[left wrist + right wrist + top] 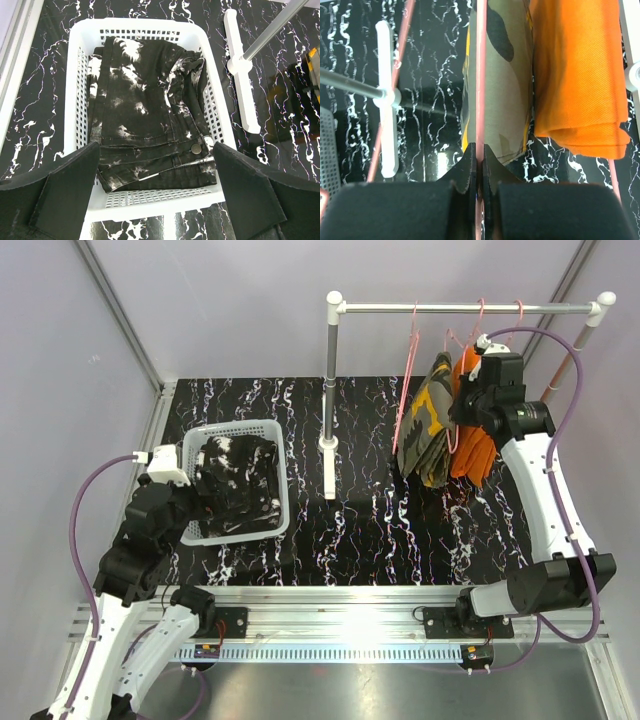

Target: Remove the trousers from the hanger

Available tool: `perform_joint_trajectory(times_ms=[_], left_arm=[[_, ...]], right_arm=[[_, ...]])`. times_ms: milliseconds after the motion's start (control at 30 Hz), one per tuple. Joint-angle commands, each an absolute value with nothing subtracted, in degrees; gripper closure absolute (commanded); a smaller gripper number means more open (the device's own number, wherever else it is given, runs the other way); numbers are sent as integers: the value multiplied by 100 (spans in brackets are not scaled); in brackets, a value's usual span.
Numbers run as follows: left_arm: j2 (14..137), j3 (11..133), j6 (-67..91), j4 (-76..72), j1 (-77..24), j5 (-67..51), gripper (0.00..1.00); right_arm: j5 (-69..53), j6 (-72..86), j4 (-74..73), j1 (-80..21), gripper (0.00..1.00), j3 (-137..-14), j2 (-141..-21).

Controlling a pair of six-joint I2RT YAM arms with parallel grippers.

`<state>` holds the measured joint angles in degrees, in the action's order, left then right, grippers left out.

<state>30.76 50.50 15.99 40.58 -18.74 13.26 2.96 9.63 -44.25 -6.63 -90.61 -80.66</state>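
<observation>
Olive camouflage trousers (502, 100), soft, likely light, best gripped at hanging fold; right pincer (477, 152) pinches pink hanger (480, 75), left pincer (156, 155) wide.

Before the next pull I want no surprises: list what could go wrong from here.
1. The right end effector is shut on the thin pink hanger, not on cloth; a pull may unhook it from the rail and carry the camouflage trousers along.
2. The orange trousers hang right beside them and could be dragged off too.
</observation>
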Motion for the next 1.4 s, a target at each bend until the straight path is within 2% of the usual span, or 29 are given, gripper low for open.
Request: perform_joint_trajectory(times_ms=[0, 500, 1000, 1200, 1367], left_arm=[[3076, 5054, 1529, 3779, -1881, 1169, 1], [3199, 5326, 1696, 3806, -1872, 1178, 1], [3910, 6319, 2250, 2770, -2082, -113, 1], [4289, 6750, 2005, 2172, -3294, 191, 1], [4702, 6715, 1468, 1532, -4902, 703, 1]], right_arm=[[114, 941, -4131, -642, 100, -9807, -7796], [-139, 756, -4087, -633, 100, -10679, -7497], [-869, 1195, -3709, -642, 100, -10451, -6566], [-1098, 1336, -4007, -642, 100, -10117, -5933], [-1554, 1415, -4482, -642, 100, -9827, -5354]])
